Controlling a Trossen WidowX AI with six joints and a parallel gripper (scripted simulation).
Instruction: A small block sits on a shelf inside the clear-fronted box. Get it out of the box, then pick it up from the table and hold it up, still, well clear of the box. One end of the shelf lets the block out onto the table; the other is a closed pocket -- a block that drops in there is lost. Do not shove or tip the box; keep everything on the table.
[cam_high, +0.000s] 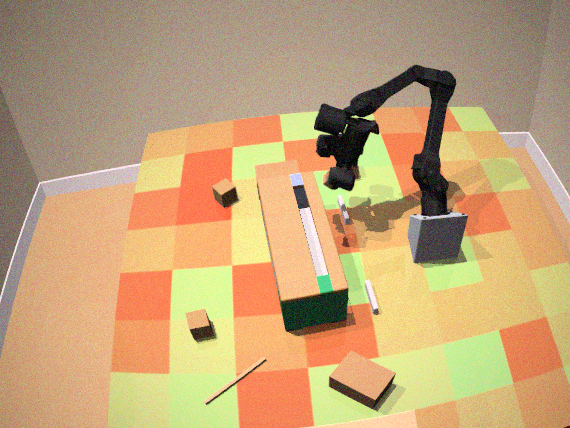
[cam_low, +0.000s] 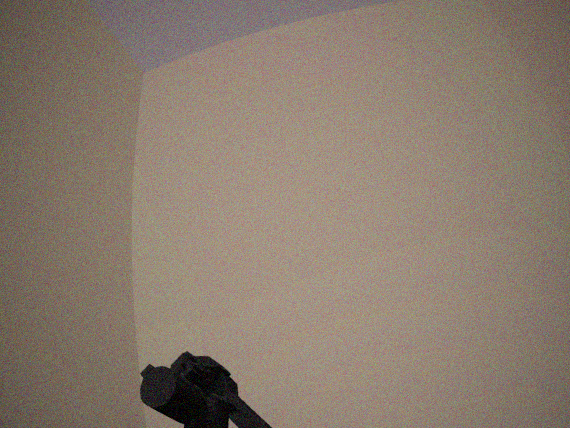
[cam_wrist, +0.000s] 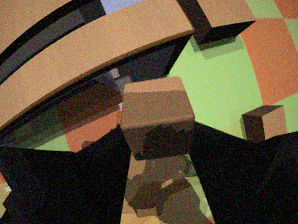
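My gripper (cam_high: 341, 179) (cam_wrist: 157, 127) is shut on a small brown block (cam_wrist: 157, 107), which shows between the dark fingers in the wrist view. In the top view the block is mostly hidden by the fingers. The gripper is raised above the table, beside the far end of the box (cam_high: 280, 225) (cam_wrist: 125, 31), on the arm's side. The box stands upright, with a long slot in its top and a green patch at its near end. Its clear front is seen only partly. The exterior view shows just part of the arm, low in view.
Two small brown cubes (cam_high: 225, 193) (cam_high: 199, 324) are left of the box. A thin stick (cam_high: 236, 381) and a flat brown block (cam_high: 362, 378) lie toward the near edge. Two pale bars (cam_high: 344, 210) (cam_high: 371, 296) lie between the box and the arm base (cam_high: 436, 237).
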